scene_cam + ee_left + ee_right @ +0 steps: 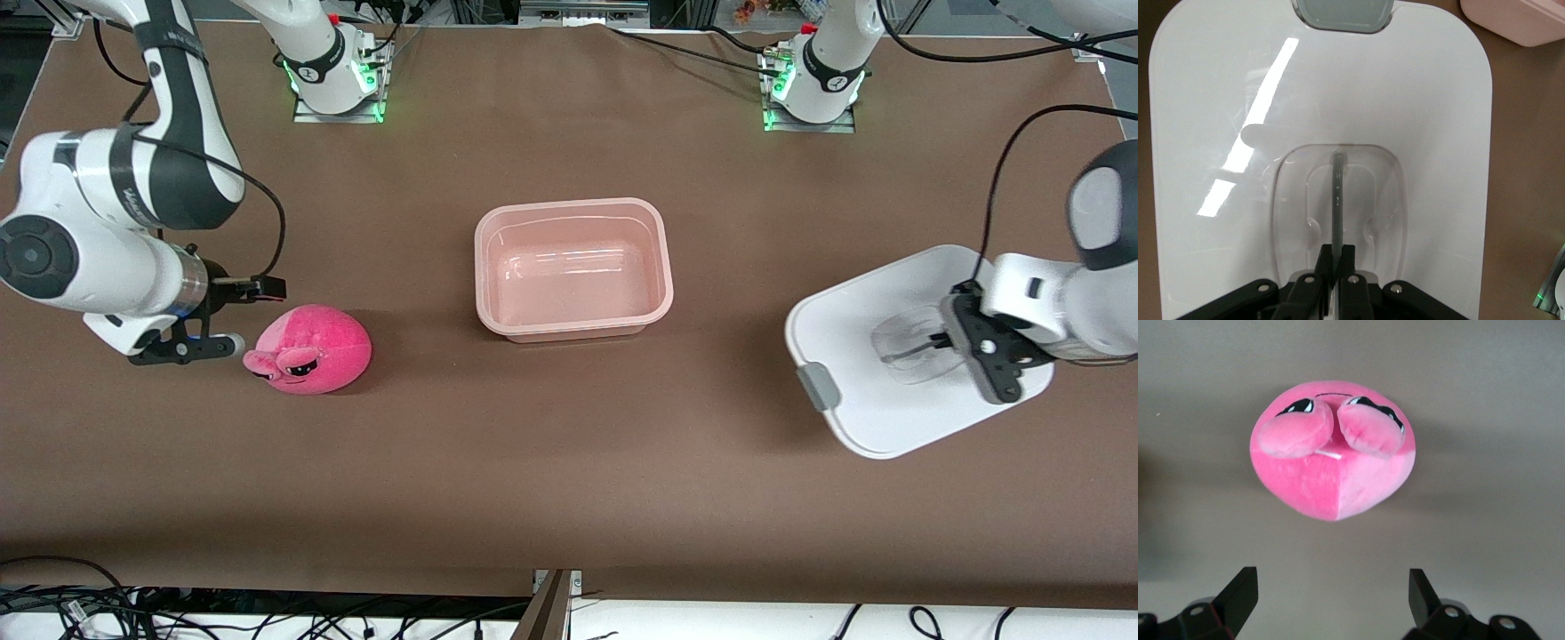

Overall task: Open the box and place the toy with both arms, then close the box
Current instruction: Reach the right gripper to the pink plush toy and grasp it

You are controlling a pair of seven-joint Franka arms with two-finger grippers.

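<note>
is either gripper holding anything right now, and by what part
The left gripper is shut on the lid, gripping the thin bar of its clear recessed handle. The right gripper is open beside the toy, holding nothing.

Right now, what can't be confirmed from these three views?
- What the lid's underside looks like: no view shows it.
- The lid's second grey clip: in the front view the left pincer and wrist cover that edge.
- The toy's underside, hidden by its own body.
</note>
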